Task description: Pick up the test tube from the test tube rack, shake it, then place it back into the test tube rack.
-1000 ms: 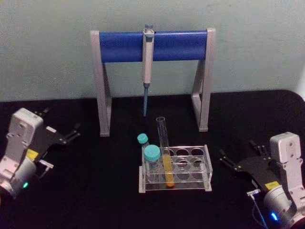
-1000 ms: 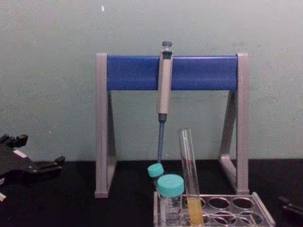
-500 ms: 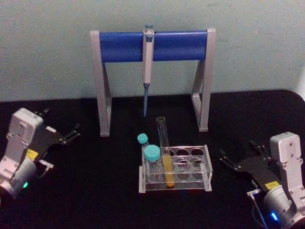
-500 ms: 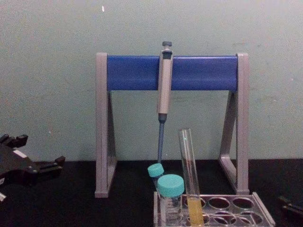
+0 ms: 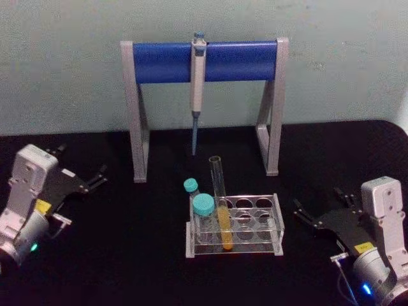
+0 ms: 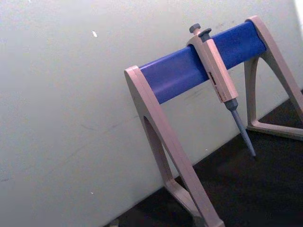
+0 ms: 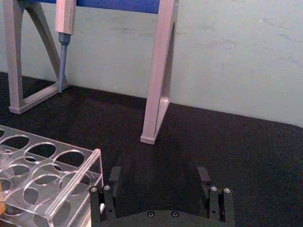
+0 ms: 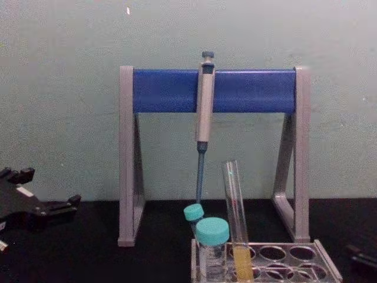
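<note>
Black tabletop against a pale green wall, and the test tube [image 5: 220, 204] stands in the test tube rack [image 5: 268, 224] at centre, leaning a touch, yellow-orange liquid low in it, just beside two teal-capped vials [image 5: 203, 217]. Behind them the pipette [image 5: 197, 83] hangs on the blue-barred stand [image 5: 205, 61]. Nothing lifted yet, and the reach hasn't begun. Best bet, I'd say: come in high and pinch the bare glass above the vial caps, then draw it straight up so it clears the hole without tipping the rack. The right gripper [image 5: 322, 213] sits near the rack's right side, fingers spread wide, holding nothing. The left gripper [image 5: 83, 172] rests well apart on the left, also spread and empty.
</note>
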